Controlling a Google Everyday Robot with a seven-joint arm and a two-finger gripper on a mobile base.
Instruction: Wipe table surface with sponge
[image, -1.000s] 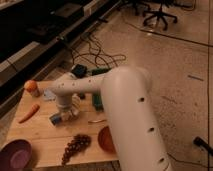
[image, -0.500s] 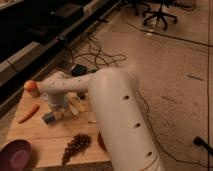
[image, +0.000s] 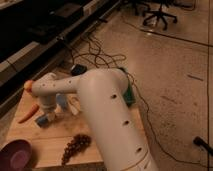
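Sponge (image: 42, 120), a small blue-grey block, moves along with the gripper just right of the carrot (image: 27, 113). Right beside the sponge, the gripper (image: 50, 116) reaches down to the wood; whether it grips the block I cannot tell. Dark grapes (image: 75, 146) lie below and right of the sponge. Judging by this, wiping is underway near the left side, with most of the tabletop left to cover.
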